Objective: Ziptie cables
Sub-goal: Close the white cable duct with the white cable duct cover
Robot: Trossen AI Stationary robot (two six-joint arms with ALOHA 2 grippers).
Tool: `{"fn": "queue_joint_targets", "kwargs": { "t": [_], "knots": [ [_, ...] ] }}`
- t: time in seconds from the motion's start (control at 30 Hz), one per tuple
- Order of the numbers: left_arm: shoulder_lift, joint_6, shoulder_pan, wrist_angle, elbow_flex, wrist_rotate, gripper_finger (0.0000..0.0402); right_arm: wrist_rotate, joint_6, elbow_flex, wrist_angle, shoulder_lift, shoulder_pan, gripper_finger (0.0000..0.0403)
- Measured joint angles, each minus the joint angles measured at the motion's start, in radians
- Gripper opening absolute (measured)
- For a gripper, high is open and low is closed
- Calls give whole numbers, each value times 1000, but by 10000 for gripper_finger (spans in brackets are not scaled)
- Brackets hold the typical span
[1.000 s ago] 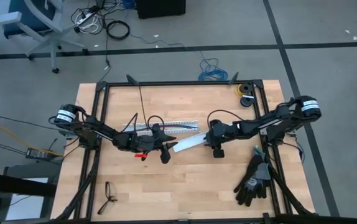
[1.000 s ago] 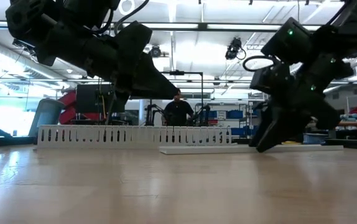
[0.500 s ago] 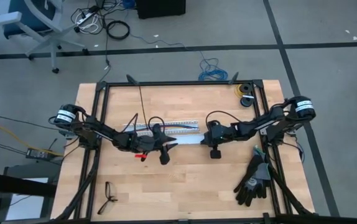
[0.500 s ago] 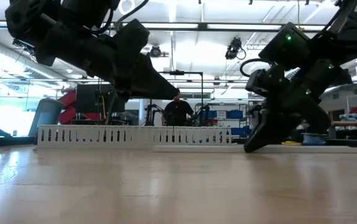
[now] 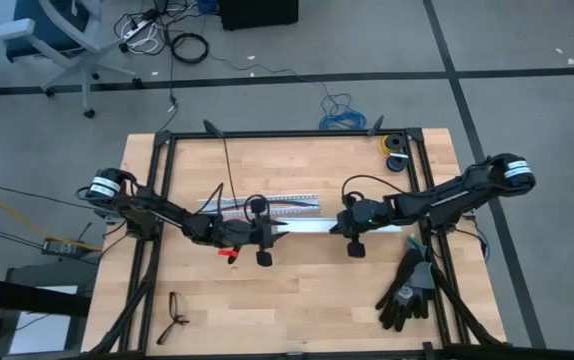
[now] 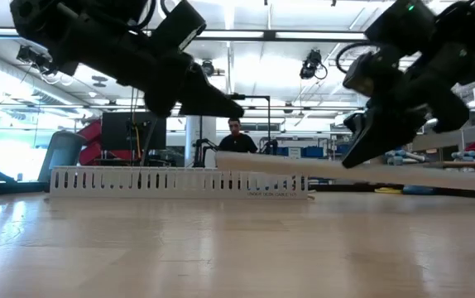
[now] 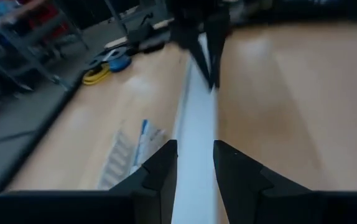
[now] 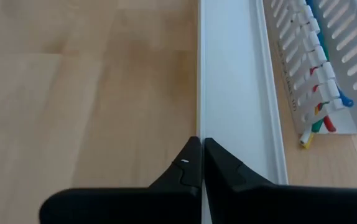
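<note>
The cables are thin coloured wires lying in a white slotted duct; their ends stick out of the duct's end. A plain white duct cover hangs lifted between the arms, near side of that duct. My right gripper is shut on it. My left gripper is open at the cover's left end, one finger on each side of it. A thin straight black strip, perhaps the ziptie, lies beyond the duct. My right gripper pinches one long side wall of the duct cover between its two fingers, which lie along the cover. The cover is lifted clear of the table and about level. My left gripper: I cannot tell whether its fingers touch the cover.
Black gloves lie by the table's near right corner, and tape rolls sit at the far right corner. A small red piece is on the left arm just behind its gripper, a black clip near the left front. A person stands far behind.
My right gripper has risen from the table and shifted a little toward the right edge, lifting the white cover clear and turning it from slanted to parallel with the slotted duct. My left gripper has risen slightly, and the cover's left end now sits between its fingers.
</note>
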Motion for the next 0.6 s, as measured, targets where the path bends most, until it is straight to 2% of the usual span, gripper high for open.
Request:
{"fn": "queue_joint_targets", "kwargs": {
  "t": [0.2,0.4,0.6],
  "knots": [
    [-4,205,-64,-47,0,-231,113,-11,16,0,-53,-101,35,0],
    [-5,320,-88,-61,0,-246,113,-27,17,1,-51,-130,44,0],
    [-4,335,-88,-81,0,-270,113,-28,27,1,-52,-124,44,0]
  ]
}}
